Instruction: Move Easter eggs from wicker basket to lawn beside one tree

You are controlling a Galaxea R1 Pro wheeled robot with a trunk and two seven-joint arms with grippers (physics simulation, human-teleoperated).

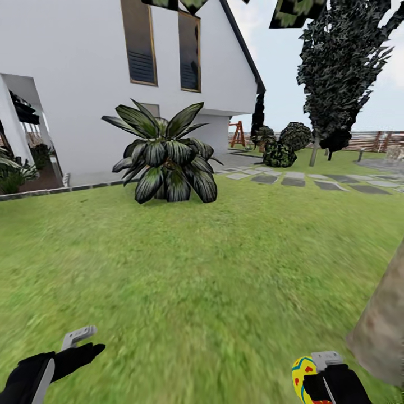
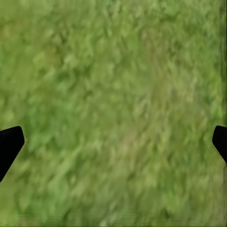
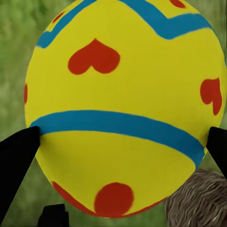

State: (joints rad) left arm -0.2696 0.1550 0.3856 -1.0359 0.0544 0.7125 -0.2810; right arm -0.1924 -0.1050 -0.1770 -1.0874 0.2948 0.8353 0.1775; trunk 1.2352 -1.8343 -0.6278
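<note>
easter egg pinched in right gripper, held beside tree trunk for placing on lawn. left gripper spread, empty, kept clear.

One Easter egg, one tree trunk, two end effectors, one palm

Easter egg: smooth, matt yellow shell, flat red and blue paint; right gripper fingers: matt black, plastic-looking; lawn: rough mottled grass; tree trunk, lower right: coarse grey-beige bark; house wall, upper left: smooth matt white.
</note>
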